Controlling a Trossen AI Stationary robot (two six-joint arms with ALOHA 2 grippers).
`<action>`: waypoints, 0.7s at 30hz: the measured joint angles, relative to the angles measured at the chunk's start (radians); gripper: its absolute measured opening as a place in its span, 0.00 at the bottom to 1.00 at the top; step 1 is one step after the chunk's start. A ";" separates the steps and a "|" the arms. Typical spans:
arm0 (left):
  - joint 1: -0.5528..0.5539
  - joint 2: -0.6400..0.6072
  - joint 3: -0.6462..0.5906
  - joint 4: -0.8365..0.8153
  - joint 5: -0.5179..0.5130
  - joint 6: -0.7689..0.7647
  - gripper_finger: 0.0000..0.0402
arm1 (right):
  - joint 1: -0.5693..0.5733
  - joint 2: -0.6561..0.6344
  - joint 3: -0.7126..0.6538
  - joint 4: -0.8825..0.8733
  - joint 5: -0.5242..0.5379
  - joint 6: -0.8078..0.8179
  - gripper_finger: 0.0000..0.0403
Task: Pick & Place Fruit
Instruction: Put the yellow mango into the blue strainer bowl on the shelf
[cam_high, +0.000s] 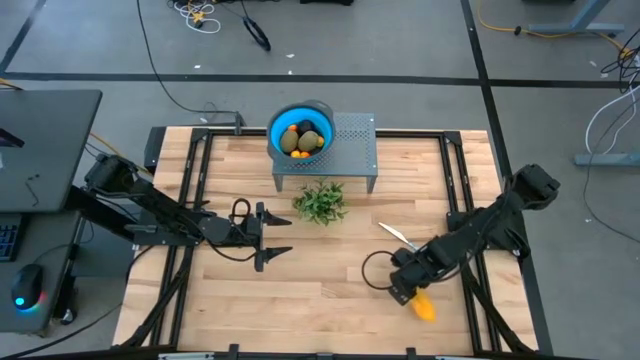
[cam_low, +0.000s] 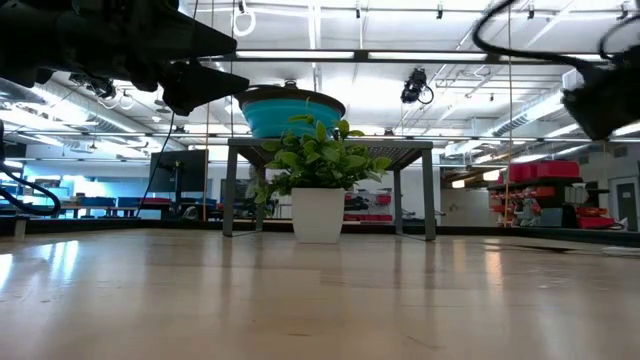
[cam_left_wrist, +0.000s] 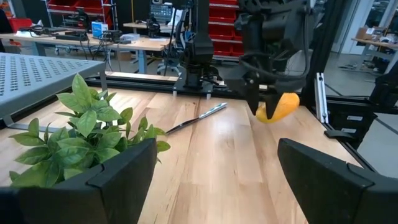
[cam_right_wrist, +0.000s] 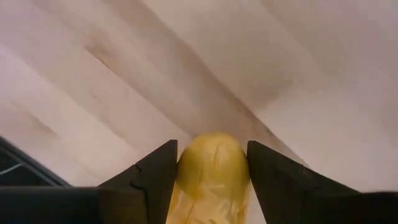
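Observation:
The larger yellow oblong fruit sits in my right gripper, over the table's near right part. It also shows in the left wrist view as a yellow fruit under the dark right gripper. The other fruit lies in the blue bowl: two olive-green ovals, a black ball and small orange pieces. The bowl stands on a grey perforated stand. My left gripper is open left of centre, beside the plant, touching nothing. My right gripper pinches the yellow oblong fruit between its two fingers, one on each long side. The fingers slant down from above and lie along the fruit. Its rounded end sticks out past the fingertips. The fruit appears lifted clear of the table.
A leafy green plant in a white pot stands mid-table in front of the stand. A thin knife lies on the wood between the plant and my right arm. Bare wood stretches along the table's near edge.

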 joint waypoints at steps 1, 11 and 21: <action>0.000 0.000 0.000 0.000 0.000 0.000 0.85 | -0.010 0.000 0.012 -0.004 0.014 -0.022 0.49; 0.000 0.000 0.000 -0.012 0.000 -0.001 0.85 | -0.094 0.000 0.114 -0.066 0.170 -0.211 0.49; 0.000 0.000 0.000 -0.015 0.000 -0.004 0.85 | -0.181 0.000 0.142 -0.026 0.427 -0.368 0.49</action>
